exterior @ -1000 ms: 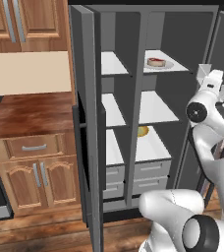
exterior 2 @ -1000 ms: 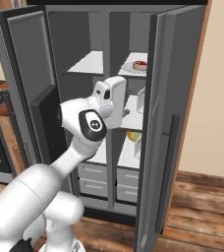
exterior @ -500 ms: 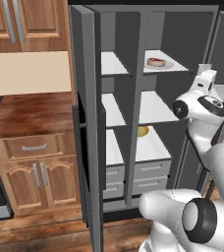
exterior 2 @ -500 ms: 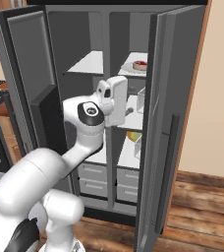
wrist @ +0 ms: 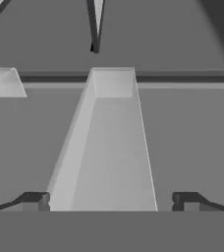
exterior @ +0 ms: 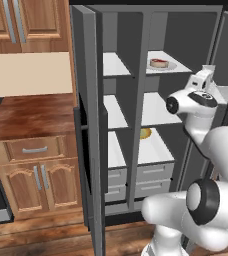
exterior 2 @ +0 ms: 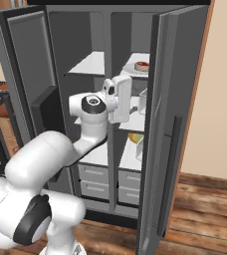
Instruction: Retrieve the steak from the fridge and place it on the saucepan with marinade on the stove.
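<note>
- Left base view: the fridge (exterior: 136,125) stands with both doors swung open, white shelves and grey drawers showing inside.
- The steak (exterior: 159,63) lies on a pale plate (exterior: 172,66) on the top right shelf, far back and above the arm's hand.
- A small yellowish food item (exterior: 145,133) sits on a lower right shelf.
- Hand view: the gripper (wrist: 111,199) has its two dark fingertips spread wide with nothing between them, facing grey fridge surfaces and a pale panel.
- Right base view: the white arm (exterior 2: 93,119) reaches toward the right compartment, its hand below the steak's shelf.
- At the far left, wooden cabinets (exterior: 33,165) adjoin the fridge.
</note>
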